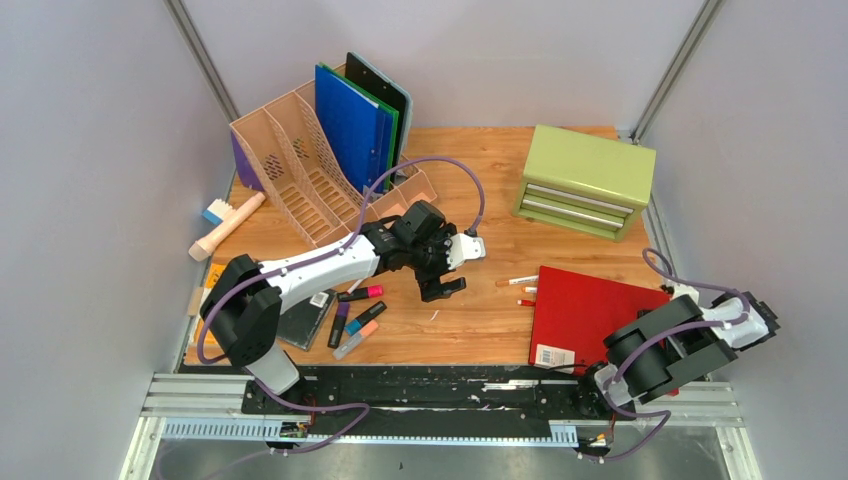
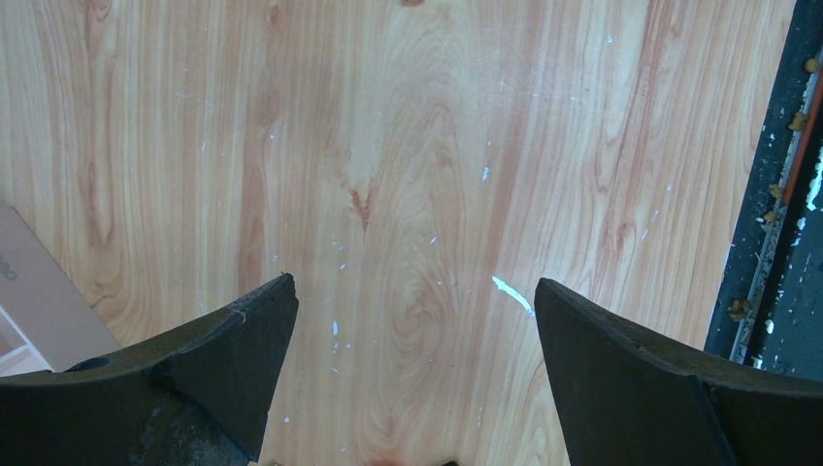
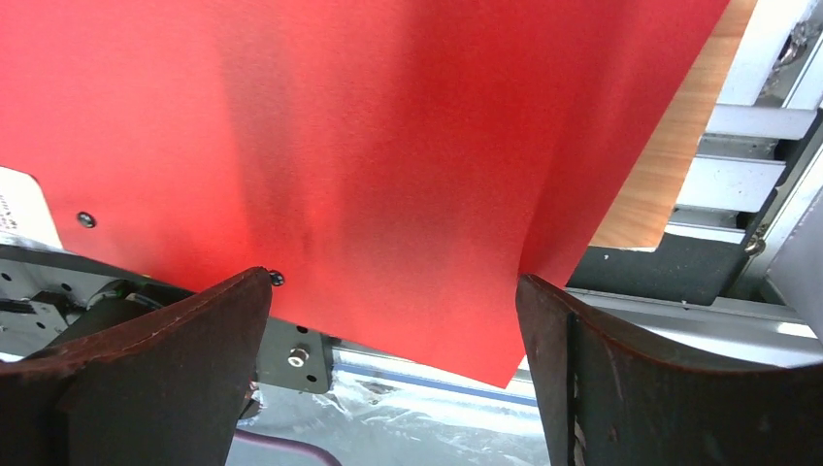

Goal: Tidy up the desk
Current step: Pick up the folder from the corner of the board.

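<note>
Black rail (image 1: 400, 385), wood bench (image 1: 480, 320), grey walls (image 1: 90, 150); left fingers (image 2: 194, 359) are poised mid-bench, right fingers (image 3: 146, 359) at corner, all spread open.

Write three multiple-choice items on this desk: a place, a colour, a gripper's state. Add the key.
1. Where on the desk does the drawer cabinet stand? A far right; B near left; C centre.
2. What colour is the folder lying flat at the near right? A blue; B red; C yellow.
3. The left gripper is: A shut on a marker; B open over bare wood; C out of view.
Key: 1 A, it sits by the far right corner; 2 B, it shows red; 3 B, its fingers stand apart, only wood between.
</note>
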Controlling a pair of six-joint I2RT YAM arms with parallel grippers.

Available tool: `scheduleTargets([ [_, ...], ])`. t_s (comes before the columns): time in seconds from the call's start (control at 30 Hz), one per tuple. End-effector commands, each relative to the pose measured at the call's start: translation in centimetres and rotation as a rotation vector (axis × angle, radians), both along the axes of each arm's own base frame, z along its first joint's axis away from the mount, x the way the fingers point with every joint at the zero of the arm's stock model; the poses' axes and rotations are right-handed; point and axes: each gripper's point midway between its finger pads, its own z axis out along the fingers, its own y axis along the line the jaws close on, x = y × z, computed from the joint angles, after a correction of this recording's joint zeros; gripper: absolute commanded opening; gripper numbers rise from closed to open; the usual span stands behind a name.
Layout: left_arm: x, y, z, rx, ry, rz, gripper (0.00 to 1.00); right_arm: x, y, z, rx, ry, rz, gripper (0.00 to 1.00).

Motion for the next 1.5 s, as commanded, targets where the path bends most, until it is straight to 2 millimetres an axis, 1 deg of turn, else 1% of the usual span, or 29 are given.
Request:
scheduleTargets([
  [0.0, 0.5, -0.9, 1.4, -0.043, -0.04, -0.004, 1.0, -0.3, -2.3, -0.9, -0.049, -0.005, 0.007, 1.0],
  [0.17, 0.6, -0.9, 1.3, -0.04, -0.043, -0.001, 1.0, -1.0, -3.5, -1.2, -0.042, 0.014, -0.022, 1.0],
  [0.37, 0.8, -0.9, 1.2, -0.035, -0.047, 0.004, 1.0, -1.5, -3.2, -1.9, -0.035, 0.024, -0.023, 1.0],
  [0.5, 0.8, -0.8, 1.2, -0.033, -0.049, 0.007, 1.0, -1.6, -2.6, -2.4, -0.014, 0.024, -0.025, 1.0],
  [0.7, 1.2, -1.1, 0.8, -0.037, -0.038, 0.048, 1.0, -1.3, -0.2, -2.9, 0.073, -0.003, -0.029, 1.0],
  [0.8, 1.5, -1.5, 0.4, -0.049, 0.002, 0.114, 1.0, -0.7, 1.1, -2.5, 0.131, -0.04, -0.038, 0.99],
  [0.93, 1.4, -2.3, -0.7, -0.06, 0.1, 0.209, 1.0, 0.5, 2.5, -1.8, 0.192, -0.089, -0.047, 0.97],
  [1.03, 0.4, -3.1, -1.4, -0.083, 0.204, 0.237, 1.0, 1.4, 3.7, -1.2, 0.229, -0.116, -0.048, 0.96],
  [1.1, -0.4, -3.6, -1.6, -0.101, 0.267, 0.243, 1.0, 2.1, 4.5, -0.9, 0.255, -0.133, -0.047, 0.95],
  [1.2, -1.5, -4.5, -1.5, -0.135, 0.36, 0.247, 1.0, 3.2, 5.7, -0.2, 0.29, -0.156, -0.035, 0.94],
  [1.37, -2.8, -5.5, -1.3, -0.169, 0.479, 0.254, 1.0, 4.8, 7.2, 0.6, 0.318, -0.168, -0.003, 0.92],
  [1.47, -3.6, -5.9, -1.6, -0.176, 0.556, 0.26, 1.0, 6.1, 8.3, 1.1, 0.343, -0.175, 0.031, 0.91],
])
